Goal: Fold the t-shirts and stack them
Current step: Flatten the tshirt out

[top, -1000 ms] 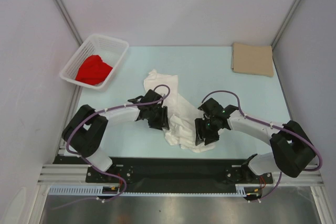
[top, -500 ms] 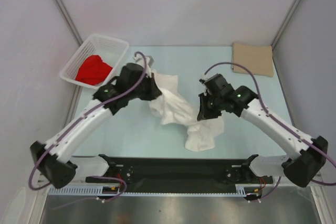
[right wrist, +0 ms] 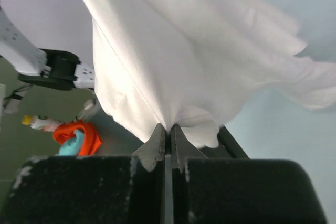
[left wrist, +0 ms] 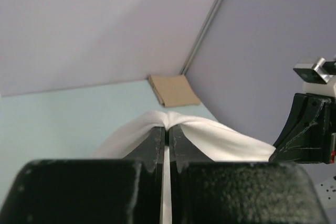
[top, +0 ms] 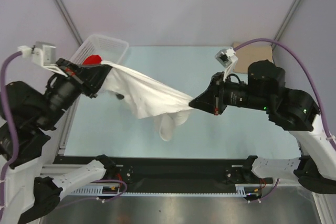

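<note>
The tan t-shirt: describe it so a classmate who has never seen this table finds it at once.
Start at the pale blue table and go to its far right corner. The tan t-shirt lies there. It alone is a flat rectangle; the white t-shirt hangs between the left gripper and the right gripper, and the red t-shirt sits in the basket.

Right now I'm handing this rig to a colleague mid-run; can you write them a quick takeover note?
Left jaws: shut on one edge of the white shirt.
Right jaws: shut on its other end; it hangs stretched between them above the table.
Tan shirt: flat rectangle, far right corner.
Red shirt: bunched in the basket.
Done: tan looks folded.
Left: fold white and red, stack all three.
</note>
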You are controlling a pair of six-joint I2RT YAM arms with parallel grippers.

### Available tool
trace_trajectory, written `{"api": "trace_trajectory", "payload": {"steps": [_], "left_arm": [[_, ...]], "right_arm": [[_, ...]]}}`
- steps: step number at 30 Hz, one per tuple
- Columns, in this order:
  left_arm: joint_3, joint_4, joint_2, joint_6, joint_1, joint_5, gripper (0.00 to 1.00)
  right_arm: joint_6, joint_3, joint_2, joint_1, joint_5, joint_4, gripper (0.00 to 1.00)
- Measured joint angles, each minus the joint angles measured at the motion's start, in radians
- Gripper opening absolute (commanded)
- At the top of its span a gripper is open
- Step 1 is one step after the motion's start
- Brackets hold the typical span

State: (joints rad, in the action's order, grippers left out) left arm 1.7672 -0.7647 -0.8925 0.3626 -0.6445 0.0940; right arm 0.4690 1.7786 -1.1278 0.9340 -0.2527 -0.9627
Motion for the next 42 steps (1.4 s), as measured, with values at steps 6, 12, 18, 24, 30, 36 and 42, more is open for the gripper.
{"api": "trace_trajectory", "payload": {"steps": [6,12,18,24,30,36,42], "left_arm": [[0.113,-0.004,-0.074,-0.033,-0.003,-0.019,0.00],[0.143,-0.003,-0.234,-0.084,-0.003,0.011,0.01],[0.177,-0.004,-0.360,-0.146,-0.004,0.010,0.00],[0.140,0.008,-0.348,-0.163,-0.005,0.008,0.00],[0.123,0.003,-0.320,-0.163,-0.007,0.003,0.00],[0.125,-0.023,-0.261,-0.162,-0.008,0.000,0.00],[0.156,-0.053,-0.210,-0.162,-0.012,-0.001,0.00]], "right_arm": [[0.032,0.017,-0.008,-0.018,0.031,0.033,0.00],[0.033,0.024,-0.107,-0.211,0.071,-0.074,0.00],[0.019,0.038,-0.124,-0.461,0.014,-0.097,0.00],[-0.001,0.058,-0.118,-0.484,0.005,-0.116,0.00],[-0.004,0.075,-0.110,-0.488,0.005,-0.129,0.00],[0.002,0.175,-0.134,-0.497,-0.006,-0.120,0.00],[0.006,0.109,-0.091,-0.481,-0.147,-0.066,0.00]]}}
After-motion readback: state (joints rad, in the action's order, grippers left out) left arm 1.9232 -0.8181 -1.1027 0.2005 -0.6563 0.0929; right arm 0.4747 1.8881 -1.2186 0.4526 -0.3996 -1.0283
